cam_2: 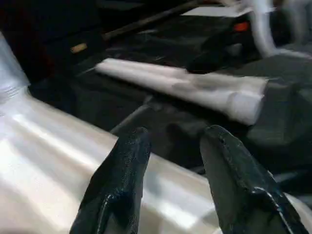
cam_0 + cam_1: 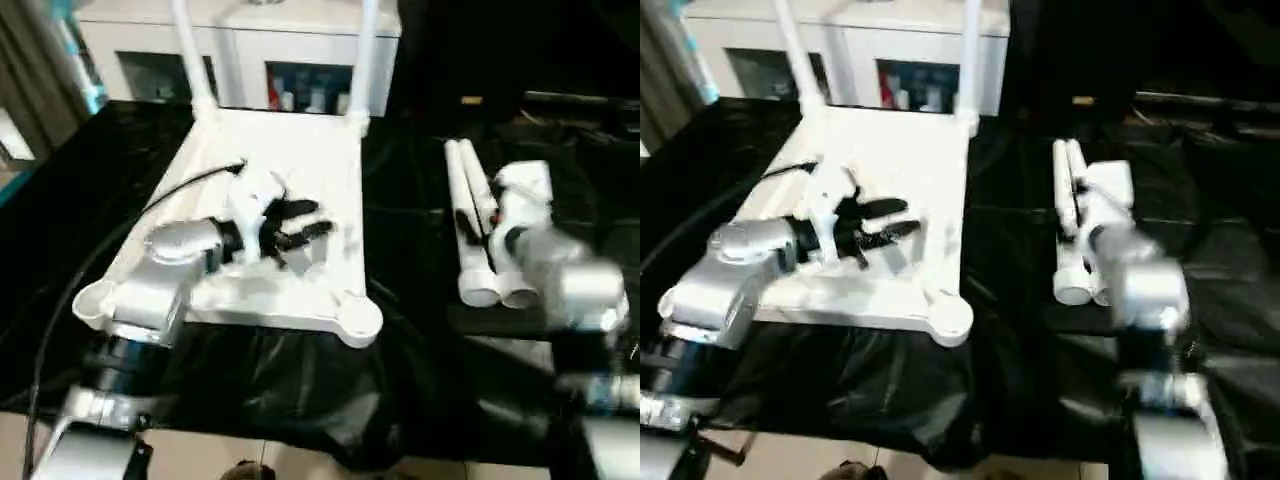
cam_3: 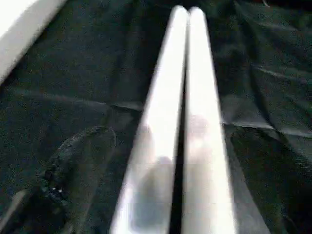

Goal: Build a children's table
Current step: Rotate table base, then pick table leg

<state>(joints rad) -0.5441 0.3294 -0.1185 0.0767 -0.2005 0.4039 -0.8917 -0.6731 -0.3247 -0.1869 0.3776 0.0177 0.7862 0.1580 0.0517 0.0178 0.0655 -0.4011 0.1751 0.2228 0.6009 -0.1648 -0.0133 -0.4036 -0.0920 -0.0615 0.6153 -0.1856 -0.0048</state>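
Left eye: tabletop (image 2: pixel 270 170) lies upside down on the black-covered desk (image 2: pixel 420 340), 2 legs (image 2: pixel 362 60) upright in its far corner sockets. Left pincer (image 2: pixel 300 232) hovers over the underside, fingers spread, empty. 2 loose legs (image 2: pixel 478 230) lie side by side to the right, right pincer (image 2: pixel 470 228) over them.

Left wrist: fingers (image 1: pixel 117 185) apart above the tabletop rim.

Right wrist: loose legs touching; right pincer open.

White cabinet (image 2: pixel 250 50) behind.

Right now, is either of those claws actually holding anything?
No. The left gripper hangs open over the tabletop. The right gripper is open near the two loose legs.
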